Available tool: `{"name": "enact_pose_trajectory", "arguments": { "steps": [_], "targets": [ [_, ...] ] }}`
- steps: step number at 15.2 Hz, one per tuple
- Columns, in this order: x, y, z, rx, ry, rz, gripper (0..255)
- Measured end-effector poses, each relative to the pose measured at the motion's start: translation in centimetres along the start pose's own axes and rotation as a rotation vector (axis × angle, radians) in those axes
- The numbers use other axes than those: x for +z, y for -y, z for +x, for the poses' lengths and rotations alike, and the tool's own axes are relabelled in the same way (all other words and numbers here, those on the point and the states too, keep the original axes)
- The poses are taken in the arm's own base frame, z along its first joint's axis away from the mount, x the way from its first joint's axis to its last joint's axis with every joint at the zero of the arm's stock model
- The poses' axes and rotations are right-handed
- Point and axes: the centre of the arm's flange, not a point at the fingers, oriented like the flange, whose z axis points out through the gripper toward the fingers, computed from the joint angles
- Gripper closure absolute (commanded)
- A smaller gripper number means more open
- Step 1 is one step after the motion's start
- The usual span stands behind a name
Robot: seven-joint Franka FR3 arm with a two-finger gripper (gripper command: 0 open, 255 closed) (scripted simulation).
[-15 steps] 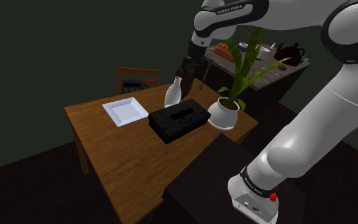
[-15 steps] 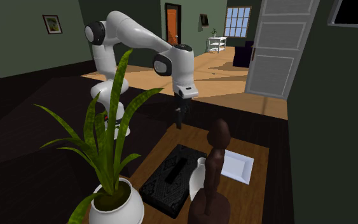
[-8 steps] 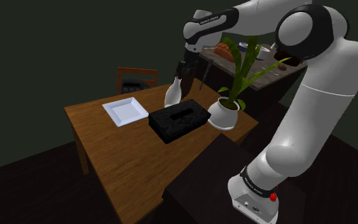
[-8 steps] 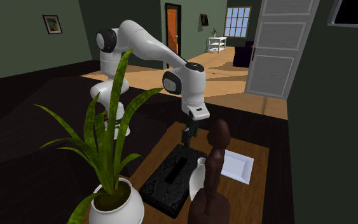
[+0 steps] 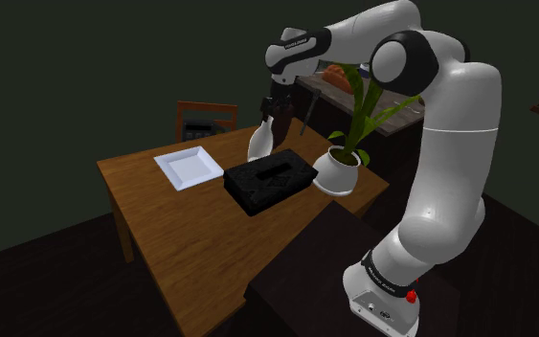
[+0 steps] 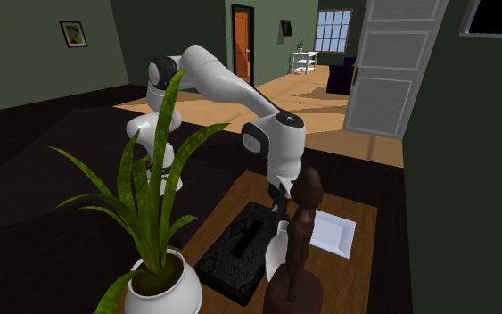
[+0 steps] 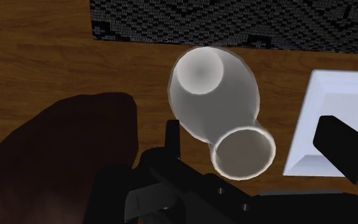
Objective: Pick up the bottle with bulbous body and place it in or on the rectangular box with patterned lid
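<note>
A pale bottle (image 5: 260,142) with a bulbous body and narrow neck stands upright on the wooden table (image 5: 181,230), just behind a black rectangular box (image 5: 268,182) with a woven-pattern lid. My gripper (image 5: 270,106) hangs directly over the bottle's neck. In the wrist view the bottle (image 7: 212,95) is seen from above, its mouth lying between the open fingers (image 7: 344,144), which do not touch it; the gripper (image 7: 257,141) holds nothing. From the second exterior view the bottle (image 6: 276,252) is partly hidden by a brown figure, with the gripper (image 6: 282,208) above it and the box (image 6: 236,252) beside it.
A white square plate (image 5: 190,166) lies beside the bottle. A potted plant (image 5: 338,170) stands at the box's other end. The brown carved figure (image 6: 299,241) stands close to the bottle. A wooden chair (image 5: 205,120) sits behind the table.
The arm has stretched out and the hand has swung across and down until it hangs right above the bottle's neck. The fingers have stayed open. Bottle and box have not moved.
</note>
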Motion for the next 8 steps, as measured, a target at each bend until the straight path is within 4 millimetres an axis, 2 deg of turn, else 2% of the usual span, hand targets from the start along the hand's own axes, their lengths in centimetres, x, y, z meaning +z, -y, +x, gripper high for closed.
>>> {"name": "enact_pose_trajectory", "arguments": {
  "steps": [5, 8],
  "targets": [
    [2.9, 0.1, 0.1, 0.000, 0.000, 0.000, 0],
    [3.5, 0.0, 0.2, 0.000, 0.000, 0.000, 0]
  ]
}}
